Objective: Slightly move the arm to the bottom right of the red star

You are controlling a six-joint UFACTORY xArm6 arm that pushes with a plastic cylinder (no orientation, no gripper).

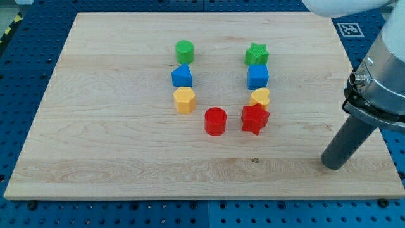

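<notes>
My tip [335,166] on board [126,158], at about 4 o'clock from red star [255,119], well apart. No fingers, only bare rod, grasping nothing. Star touches yellow block [260,97] at 12 o'clock; red cylinder [215,121] at 9 o'clock. Tip probably must come nearer.

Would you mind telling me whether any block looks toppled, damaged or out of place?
Nothing stands out. All eight blocks sit flat in a tidy U on the board, and my tip rests well right of the red star.
</notes>
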